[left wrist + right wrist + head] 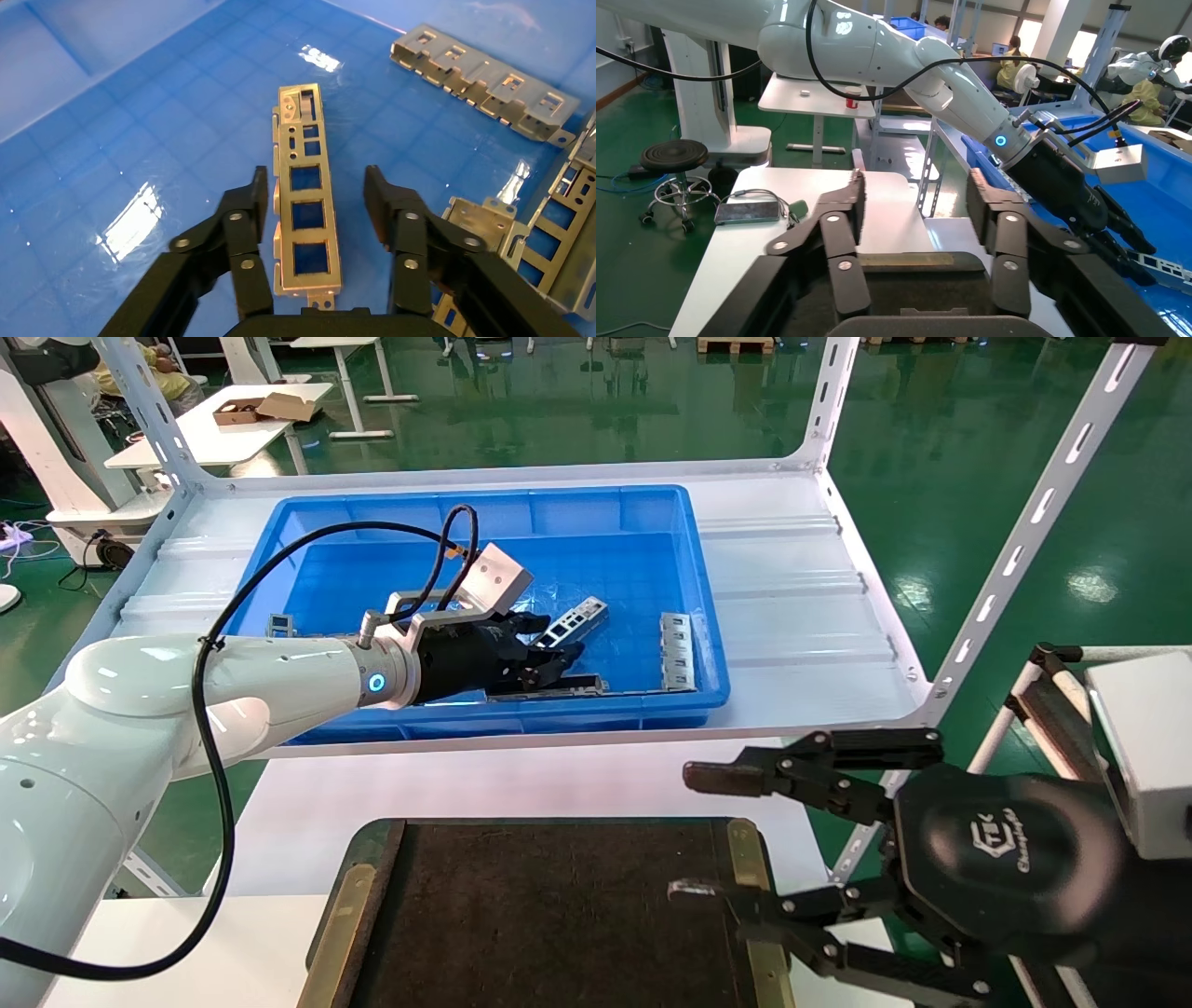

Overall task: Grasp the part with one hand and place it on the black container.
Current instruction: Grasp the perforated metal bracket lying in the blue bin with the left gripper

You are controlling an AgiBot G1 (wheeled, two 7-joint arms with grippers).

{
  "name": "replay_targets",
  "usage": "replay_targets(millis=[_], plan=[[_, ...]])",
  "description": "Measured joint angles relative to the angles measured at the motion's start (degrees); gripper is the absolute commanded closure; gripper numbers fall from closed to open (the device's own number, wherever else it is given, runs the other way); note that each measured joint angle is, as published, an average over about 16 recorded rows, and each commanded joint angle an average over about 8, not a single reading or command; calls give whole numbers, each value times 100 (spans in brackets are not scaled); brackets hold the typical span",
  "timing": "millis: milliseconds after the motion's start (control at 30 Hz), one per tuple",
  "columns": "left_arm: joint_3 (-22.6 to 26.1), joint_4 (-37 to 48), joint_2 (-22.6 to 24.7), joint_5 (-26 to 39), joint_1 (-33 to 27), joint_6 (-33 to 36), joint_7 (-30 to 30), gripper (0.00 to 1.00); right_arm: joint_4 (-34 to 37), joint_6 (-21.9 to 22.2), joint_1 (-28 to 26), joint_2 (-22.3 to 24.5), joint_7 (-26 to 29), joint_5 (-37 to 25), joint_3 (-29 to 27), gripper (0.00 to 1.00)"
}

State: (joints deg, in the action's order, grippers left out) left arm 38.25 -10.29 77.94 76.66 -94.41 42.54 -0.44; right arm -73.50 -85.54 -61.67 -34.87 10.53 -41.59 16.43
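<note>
The part [306,189], a slim silver bar with one row of rectangular cut-outs, lies flat on the floor of the blue bin; it also shows in the head view [573,621]. My left gripper [316,179] is open and low in the bin [545,663], one finger on each side of the part, with gaps on both sides. The black container [559,915] lies at the near table edge. My right gripper [687,833] is open and empty over the container's right brass strip. It also shows in the right wrist view [916,181].
The blue bin [484,500] stands on a white shelf with slotted uprights [1024,533]. It also holds a wider slotted plate [677,651], a dark long bar [559,688] along its near wall and other metal pieces [485,81]. The white table [807,203] carries a phone and cable.
</note>
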Motion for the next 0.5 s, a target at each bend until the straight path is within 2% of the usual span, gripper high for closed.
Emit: replay_targets(millis=[500], plan=[[230, -31, -7, -282, -28, -31, -210, 100, 0, 3, -1, 2, -3, 4, 6, 100]])
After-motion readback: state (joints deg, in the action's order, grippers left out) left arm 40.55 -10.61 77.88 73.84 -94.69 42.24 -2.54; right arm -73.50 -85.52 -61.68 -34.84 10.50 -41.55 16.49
